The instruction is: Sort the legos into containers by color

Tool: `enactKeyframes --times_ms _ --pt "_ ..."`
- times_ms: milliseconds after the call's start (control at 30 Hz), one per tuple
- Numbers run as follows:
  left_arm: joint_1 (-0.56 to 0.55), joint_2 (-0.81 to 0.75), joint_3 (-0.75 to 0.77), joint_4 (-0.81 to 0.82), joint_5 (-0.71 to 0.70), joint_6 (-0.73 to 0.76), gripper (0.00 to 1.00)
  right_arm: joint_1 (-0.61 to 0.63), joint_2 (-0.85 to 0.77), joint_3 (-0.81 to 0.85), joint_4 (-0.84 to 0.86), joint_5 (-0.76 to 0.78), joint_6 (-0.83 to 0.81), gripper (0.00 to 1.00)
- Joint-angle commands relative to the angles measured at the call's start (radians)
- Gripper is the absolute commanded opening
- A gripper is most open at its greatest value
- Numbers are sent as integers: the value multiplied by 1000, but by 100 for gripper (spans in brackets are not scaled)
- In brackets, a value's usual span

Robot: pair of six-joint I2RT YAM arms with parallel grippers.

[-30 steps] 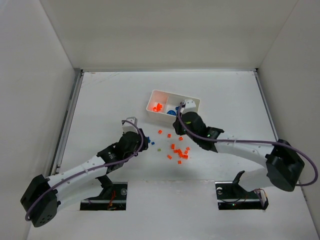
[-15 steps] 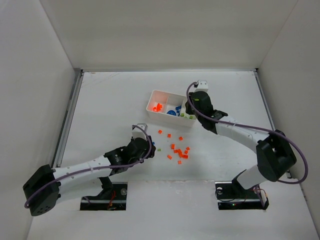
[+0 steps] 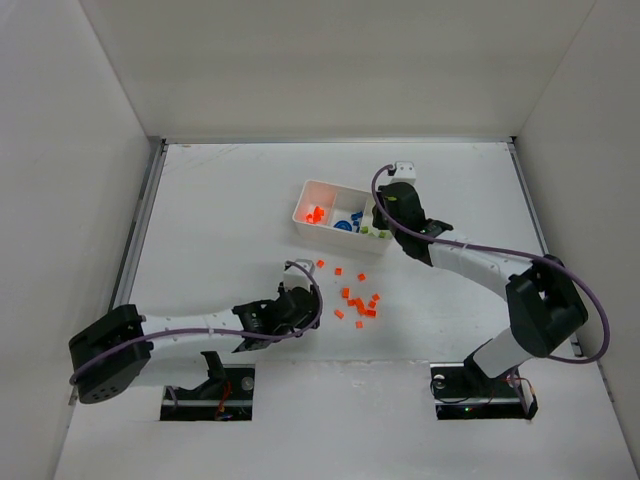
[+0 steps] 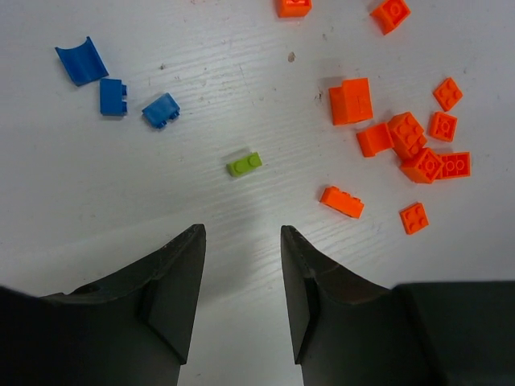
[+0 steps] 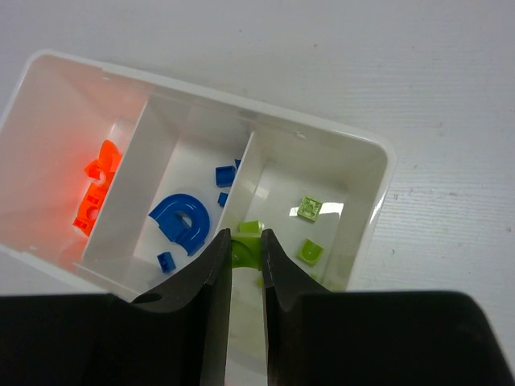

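Glossy plastic legos [image 4: 402, 141], mostly studded orange bricks, lie in a loose cluster near the middle of the table, on the near side of the tray, several of them touching. In the left wrist view a two-stud yellow-green brick [image 4: 245, 164] lies alone beside them, its long axis tilted slightly up to the right. Three blue pieces [image 4: 113, 95] sit farther left in that view, one of them a curved shell. All rest on a white table [image 4: 217, 56] with a faint streaked grain.

Farther back sits the white tray [image 3: 392, 200], a thin-walled rectangle with rounded corners. Its long axis runs left to right, with the right end slightly nearer. Its three square compartments [image 5: 121, 181] hold orange pieces at left, a blue arch [image 5: 183, 223] with small blue bits in the middle, and flat yellow-green tiles [image 5: 309, 209] at right.

The right gripper [image 5: 241, 241] hangs over the tray's right compartment. Its dark fingers are nearly together, pinching a yellow-green piece [image 5: 244, 253]. The left gripper [image 4: 240, 233] hovers low over the table, jaws parted with nothing between them. The two-stud brick lies just ahead of the gap, clear of both fingers [image 4: 181, 281].
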Motion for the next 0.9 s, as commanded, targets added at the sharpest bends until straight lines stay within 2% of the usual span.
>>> enactKeyframes --times_ms 0,867 --pt "-14 17 36 48 -38 -7 40 -3 9 2 49 20 -7 20" --pt "13 9 73 -15 -82 22 41 -9 23 -21 66 19 -7 25"
